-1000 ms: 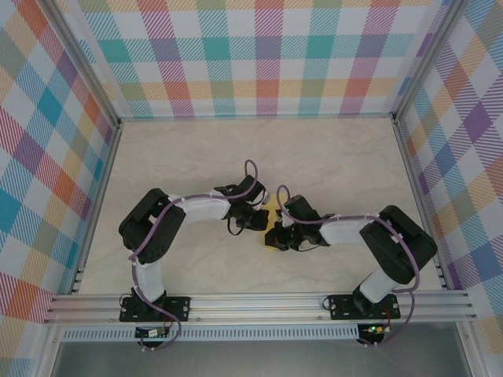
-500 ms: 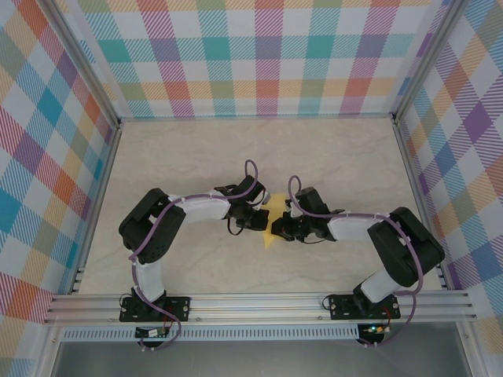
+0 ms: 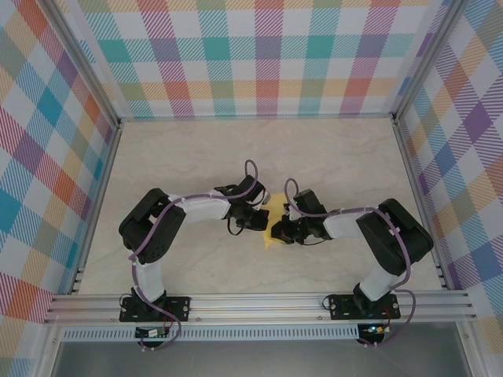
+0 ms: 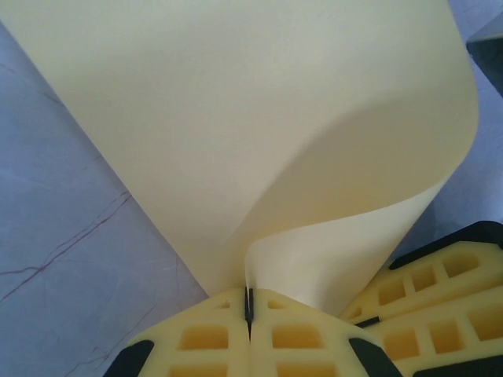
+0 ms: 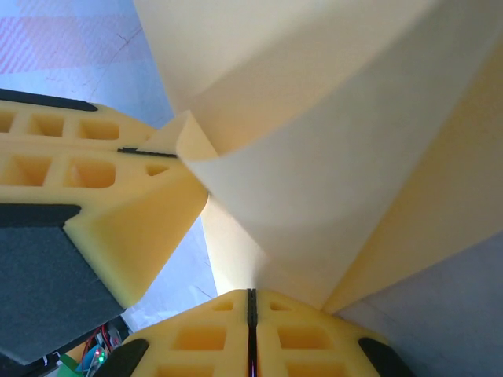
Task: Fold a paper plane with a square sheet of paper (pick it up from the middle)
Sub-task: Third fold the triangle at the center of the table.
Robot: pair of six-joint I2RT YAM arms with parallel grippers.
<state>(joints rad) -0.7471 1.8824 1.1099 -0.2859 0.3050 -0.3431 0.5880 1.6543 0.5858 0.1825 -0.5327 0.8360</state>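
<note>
Your two claws meet nose to nose in the middle of the surface (image 3: 173, 157), and the square sheet of paper (image 3: 270, 238) sits right between them, so neither arm is really nearer. From above, its visible yellow runs near to far, across the line joining the claws. Your left claw (image 3: 254, 219) is closed on it. In the left wrist view the pads are pressed together on one curled edge (image 4: 248, 302), and the sheet (image 4: 259, 118) billows up and away in a soft bow rather than a crease. Your right claw (image 3: 281, 230) is also clamped on the paper. Its own view shows pads closed (image 5: 251, 302) on a lower edge, with the left claw (image 5: 149, 151) pinching a corner just beside it. Whether the sheet touches the surface below, you cannot tell. Both arms are bent at the elbow: the left arm (image 3: 196, 208) reaches in from the left and the right arm (image 3: 354, 224) from the right, forearms low and almost level. The coming move likely turns on bringing the two gripped edges together squarely so the bow flattens into a fold.
</note>
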